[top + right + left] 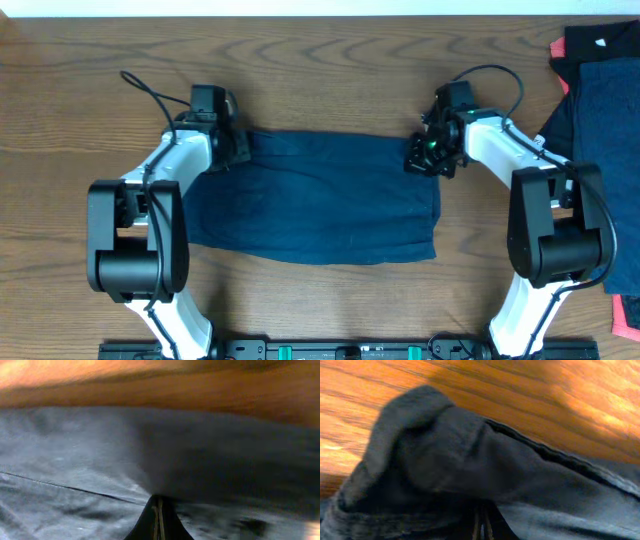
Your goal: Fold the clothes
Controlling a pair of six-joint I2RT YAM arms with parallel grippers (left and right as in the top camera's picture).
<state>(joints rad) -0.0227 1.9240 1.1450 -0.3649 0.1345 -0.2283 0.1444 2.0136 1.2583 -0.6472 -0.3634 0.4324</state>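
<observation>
Cloth in dark navy, the garment (320, 200) lies folded into a wide rectangle across the middle of the wooden table (330, 70); the left gripper (232, 148) pinches its far left corner, jaws pressed together on a bunched fold (plain in the wrist view); the right gripper (425, 158) is clamped on the far right corner; a pile of clothes (600, 100), navy, black and red, sits at the table's right edge.

A robotics lab is suggested: two arms (140, 230) are mounted on a rail (330, 351) at a wood-grain tabletop (330, 60) where clothes (320, 200) are spread.
</observation>
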